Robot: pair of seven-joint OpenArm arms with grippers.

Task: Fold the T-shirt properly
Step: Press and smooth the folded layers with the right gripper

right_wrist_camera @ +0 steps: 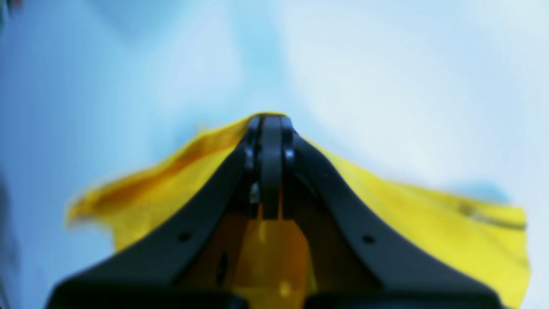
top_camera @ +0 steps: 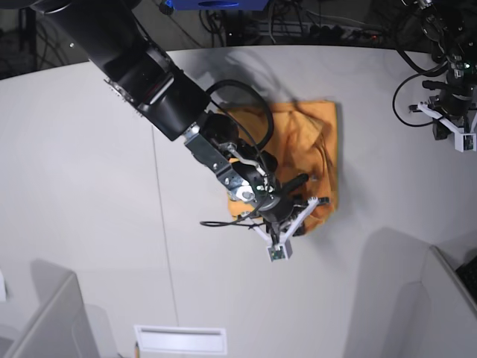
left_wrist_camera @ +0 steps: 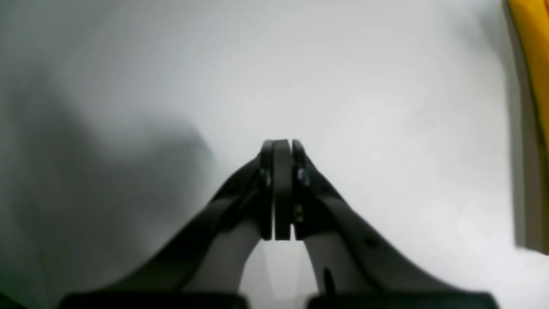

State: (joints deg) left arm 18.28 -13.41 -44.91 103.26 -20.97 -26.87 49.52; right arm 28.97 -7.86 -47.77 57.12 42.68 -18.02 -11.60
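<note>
The T-shirt (top_camera: pixel 305 138) is plain yellow-orange, the table (top_camera: pixel 89 186) pale grey, and the right claw (right_wrist_camera: pixel 270 118) black.

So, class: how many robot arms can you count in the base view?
2. One arm reaches from the top left over the T-shirt mid-table; the other sits at the right edge, away from it. None seems hidden.

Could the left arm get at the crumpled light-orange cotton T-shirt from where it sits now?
Probably yes. The left gripper is shut over bare white table, and the light-orange cotton T-shirt lies just beside it with nothing between them. The right gripper is pinching another part.
</note>
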